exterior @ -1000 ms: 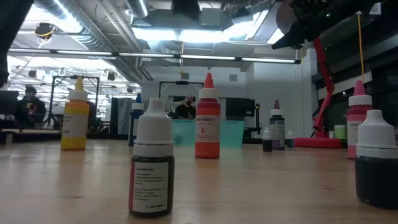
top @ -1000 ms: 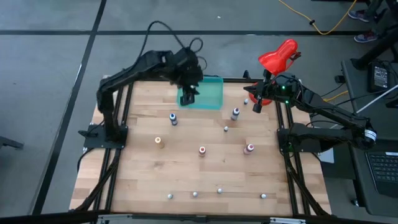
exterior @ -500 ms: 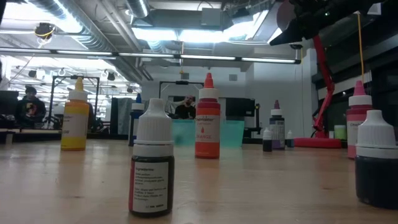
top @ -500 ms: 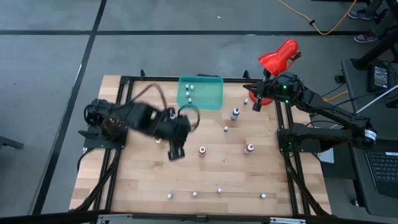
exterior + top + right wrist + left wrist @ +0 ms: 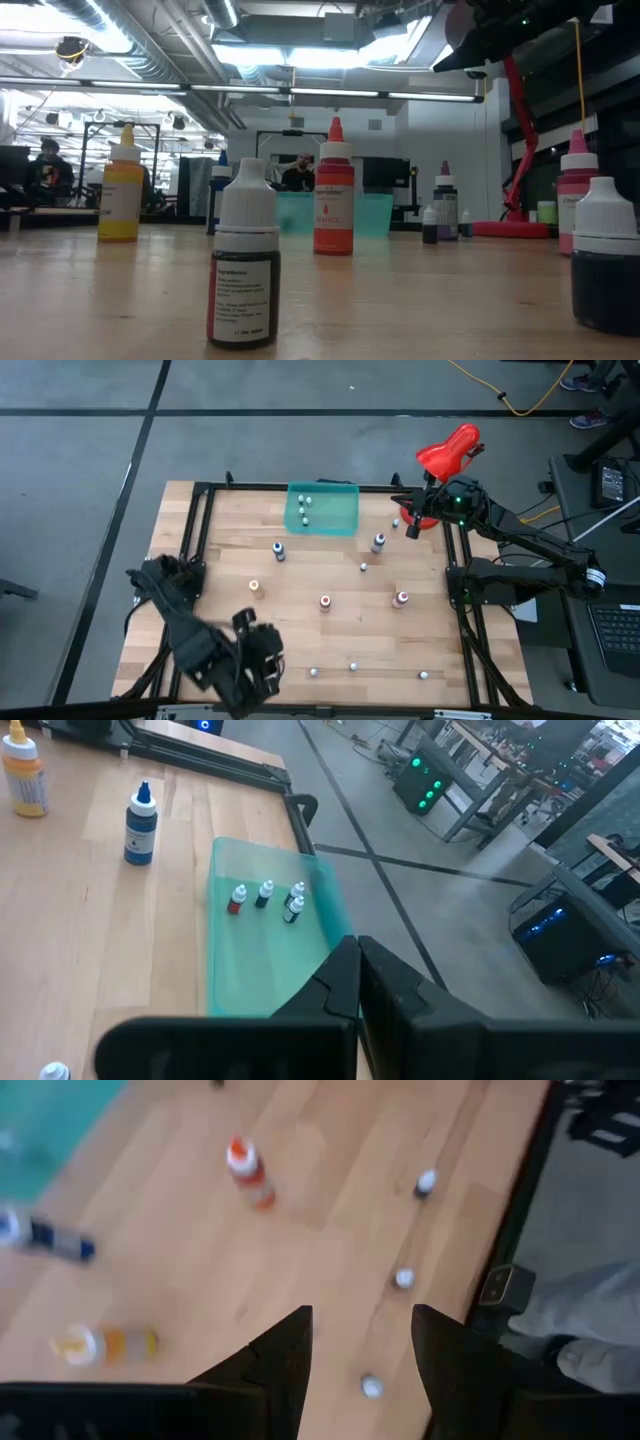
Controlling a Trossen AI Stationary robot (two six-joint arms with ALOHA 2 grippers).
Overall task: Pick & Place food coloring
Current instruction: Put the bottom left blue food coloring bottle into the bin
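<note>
Straight down from overhead, one camera takes in the whole pale wooden slatted table [image 5: 330,630]. Another sits at tabletop level, close behind a small white-capped dark bottle [image 5: 245,255]. Both wrist cameras look down across that table, the right one also sharing the translucent green tray [image 5: 255,955].

A tray [image 5: 340,520] lies at the far middle of the bench [image 5: 220,560], with a few small bottles [image 5: 304,506] standing inside it toward its left side. Just in front of the tray's left corner stands one taller bottle [image 5: 279,550], and off its right corner stands another [image 5: 378,541]. Three more bottles [image 5: 325,601] line up across the middle of the bench. Along the near edge sits a row of small bottles [image 5: 352,666]. The left gripper [image 5: 262,665] hangs over the near left part, by that row's left end. The right gripper [image 5: 411,528] is at the far right corner, beside the lamp [image 5: 447,452].
</note>
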